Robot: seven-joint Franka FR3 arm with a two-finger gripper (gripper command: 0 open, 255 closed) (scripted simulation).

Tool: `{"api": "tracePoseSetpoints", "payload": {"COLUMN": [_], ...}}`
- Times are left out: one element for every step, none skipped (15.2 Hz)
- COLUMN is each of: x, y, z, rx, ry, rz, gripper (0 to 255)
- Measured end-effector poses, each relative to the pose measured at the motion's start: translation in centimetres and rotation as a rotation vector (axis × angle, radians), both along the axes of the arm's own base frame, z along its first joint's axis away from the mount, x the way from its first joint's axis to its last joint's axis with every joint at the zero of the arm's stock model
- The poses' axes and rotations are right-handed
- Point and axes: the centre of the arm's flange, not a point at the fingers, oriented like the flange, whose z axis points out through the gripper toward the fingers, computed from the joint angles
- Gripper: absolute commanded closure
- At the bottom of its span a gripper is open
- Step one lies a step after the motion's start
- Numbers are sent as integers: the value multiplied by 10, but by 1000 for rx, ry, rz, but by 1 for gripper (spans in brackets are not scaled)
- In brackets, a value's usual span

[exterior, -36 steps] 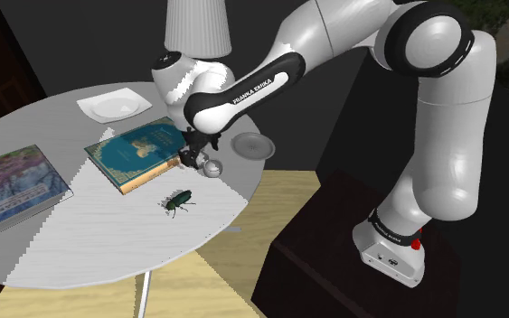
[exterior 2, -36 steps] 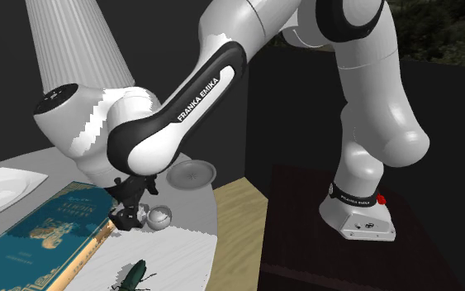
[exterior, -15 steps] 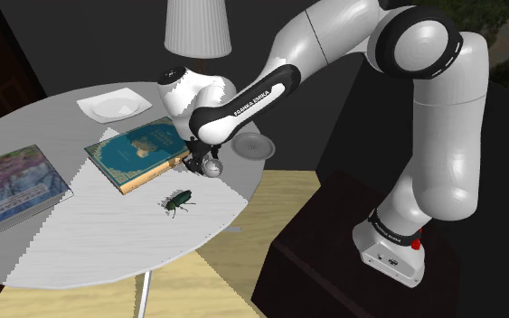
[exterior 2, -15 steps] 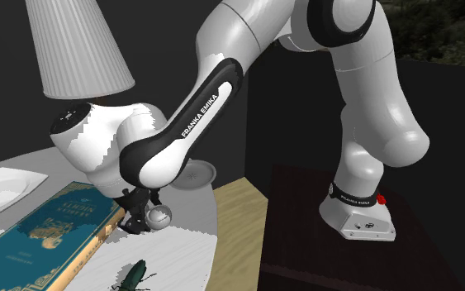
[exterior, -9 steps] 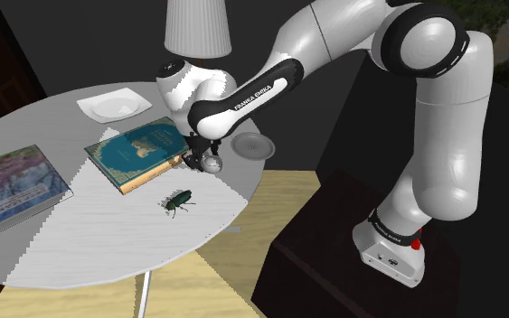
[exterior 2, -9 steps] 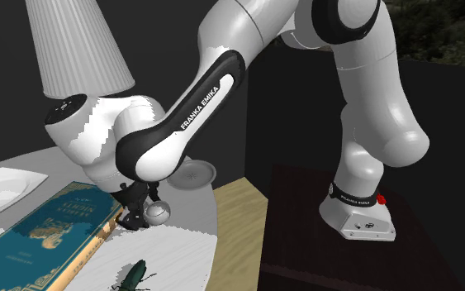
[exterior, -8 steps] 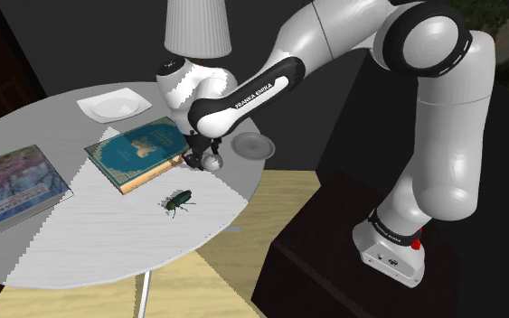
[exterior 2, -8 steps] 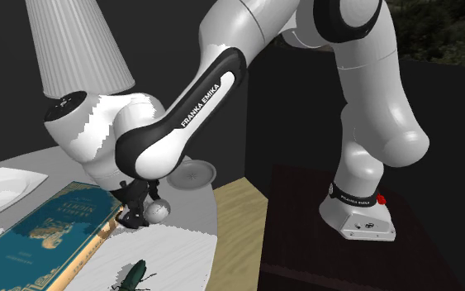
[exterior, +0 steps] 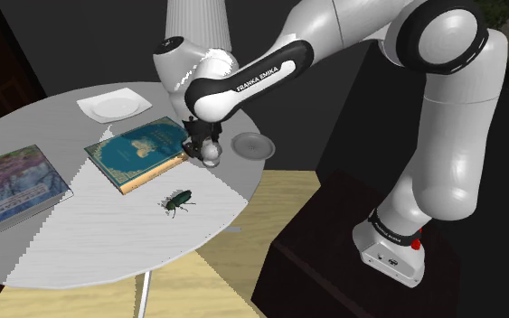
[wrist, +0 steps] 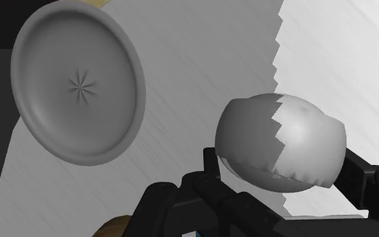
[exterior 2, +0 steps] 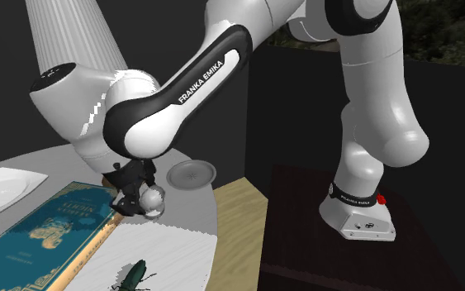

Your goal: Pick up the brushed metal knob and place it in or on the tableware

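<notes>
Franka arm: glossy white, rounded link shells joined by dark grey to black circular joint rings, the broadest ring framing the white elbow cap. A black band along the forearm carries the white lettering "FRANKA EMIKA". The wrist housing is white and bulbous, topped by a flat grey round cap. The gripper is black throughout, with blocky, angular fingers. The white base bears a dark collar with small white lettering and a red spot beside it.
</notes>
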Motion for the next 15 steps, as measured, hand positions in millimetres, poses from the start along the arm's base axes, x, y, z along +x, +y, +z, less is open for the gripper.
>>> {"api": "tracePoseSetpoints", "payload": {"x": [0,0,1,0,0,-1,-3,-2,-3,-3,-7,-8,-12,-12,-13], "y": [0,0,1,2,1,-4,-15,-26,-37,-49,-63,-76,-88,-102,-116], "z": [5,12,17,21,24,25,26,28,29,30,31,32,32,32,30], "rx": [0,0,0,0,0,0,0,0,0,0,0,0,0,0,0], "ry": [0,0,0,0,0,0,0,0,0,0,0,0,0,0,0], "rz": [0,0,0,0,0,0,0,0,0,0,-1,-1,-1,-1,-1], "gripper": [255,255,255,255,255,255,255,255,255,255,255,255,255,255,255]}}
